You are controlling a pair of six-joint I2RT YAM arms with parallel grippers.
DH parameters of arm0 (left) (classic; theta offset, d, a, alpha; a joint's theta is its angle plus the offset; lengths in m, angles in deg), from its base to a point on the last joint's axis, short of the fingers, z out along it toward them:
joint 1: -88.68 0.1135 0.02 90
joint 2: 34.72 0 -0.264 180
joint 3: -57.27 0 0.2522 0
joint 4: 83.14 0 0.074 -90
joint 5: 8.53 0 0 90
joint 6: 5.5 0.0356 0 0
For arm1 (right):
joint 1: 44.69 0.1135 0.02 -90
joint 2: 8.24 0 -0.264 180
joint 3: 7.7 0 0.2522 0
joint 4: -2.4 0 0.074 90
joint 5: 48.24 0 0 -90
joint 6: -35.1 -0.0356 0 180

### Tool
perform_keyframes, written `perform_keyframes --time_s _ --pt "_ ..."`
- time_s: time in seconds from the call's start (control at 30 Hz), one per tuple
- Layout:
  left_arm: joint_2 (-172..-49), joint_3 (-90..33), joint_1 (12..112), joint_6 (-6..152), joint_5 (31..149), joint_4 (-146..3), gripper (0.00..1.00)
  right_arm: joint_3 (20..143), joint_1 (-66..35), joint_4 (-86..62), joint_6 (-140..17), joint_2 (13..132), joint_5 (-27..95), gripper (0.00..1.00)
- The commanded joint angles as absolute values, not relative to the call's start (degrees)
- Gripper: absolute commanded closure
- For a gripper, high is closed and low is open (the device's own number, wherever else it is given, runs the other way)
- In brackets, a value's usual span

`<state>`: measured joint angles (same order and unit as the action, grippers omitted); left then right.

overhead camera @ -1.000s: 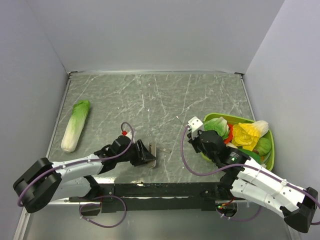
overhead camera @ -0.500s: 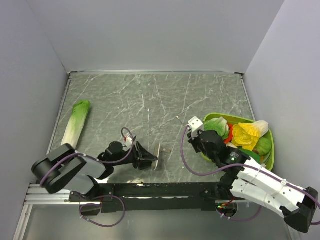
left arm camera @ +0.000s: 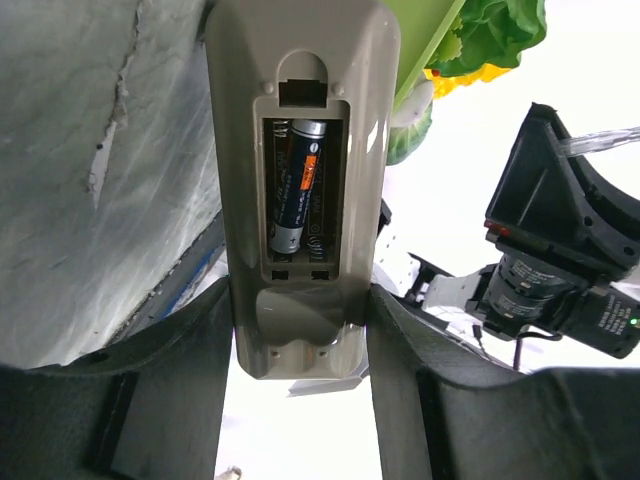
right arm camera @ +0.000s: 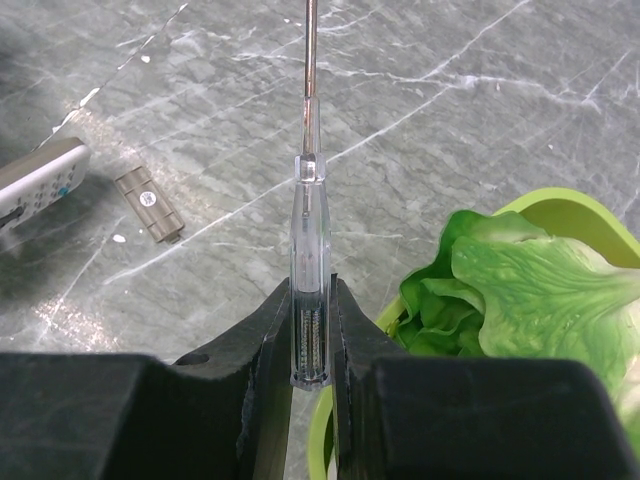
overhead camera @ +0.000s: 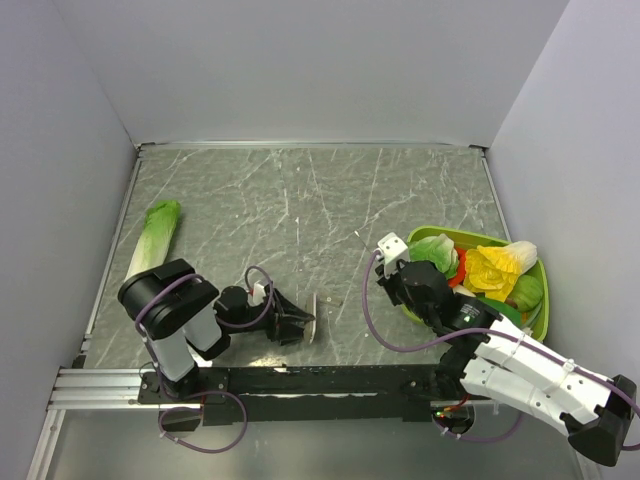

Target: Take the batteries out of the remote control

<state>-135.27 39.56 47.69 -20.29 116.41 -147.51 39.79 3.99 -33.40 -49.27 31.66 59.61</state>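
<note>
My left gripper (overhead camera: 297, 324) (left arm camera: 300, 300) is shut on the remote control (overhead camera: 314, 320) and holds it on edge near the table's front. In the left wrist view the remote's grey-tan back (left arm camera: 300, 60) faces the camera with its compartment open. A dark battery with an orange band (left arm camera: 300, 185) lies in it; the slot beside it is in shadow. My right gripper (overhead camera: 392, 262) (right arm camera: 310, 295) is shut on a clear-handled screwdriver (right arm camera: 308, 230), shaft pointing away over the table. The remote's white end (right arm camera: 40, 170) shows at the left in the right wrist view.
A small grey-tan cover piece (right arm camera: 148, 205) lies on the marble table beside the remote. A green bowl (overhead camera: 541, 292) of toy vegetables stands at the right, its rim (right arm camera: 560, 200) close to my right gripper. A long pale-green cabbage (overhead camera: 150, 250) lies at the left.
My left arm has folded back toward its base. The gripper and remote have shifted slightly nearer and to the right. The right arm has not moved.
</note>
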Motion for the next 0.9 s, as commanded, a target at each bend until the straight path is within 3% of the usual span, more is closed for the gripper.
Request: perform_keyframes --time_s 0.0,0.4,0.67,0.87 --pt "-133.43 40.43 47.90 -23.51 116.71 -176.34 0.99 41.30 3.65 -33.07 -49.28 30.61 61.01 1.00" --pt "-123.50 38.23 51.24 -27.03 115.75 -176.34 0.99 41.04 3.56 -33.42 -49.28 31.05 60.75 1.00" --pt "-118.58 38.68 53.26 -32.92 112.05 -176.43 0.99 41.30 3.91 -33.16 -50.59 36.49 42.15 1.00" --pt "-112.77 36.83 54.40 -32.57 111.09 -176.43 0.99 39.02 6.28 -28.07 -54.72 38.61 36.15 1.00"
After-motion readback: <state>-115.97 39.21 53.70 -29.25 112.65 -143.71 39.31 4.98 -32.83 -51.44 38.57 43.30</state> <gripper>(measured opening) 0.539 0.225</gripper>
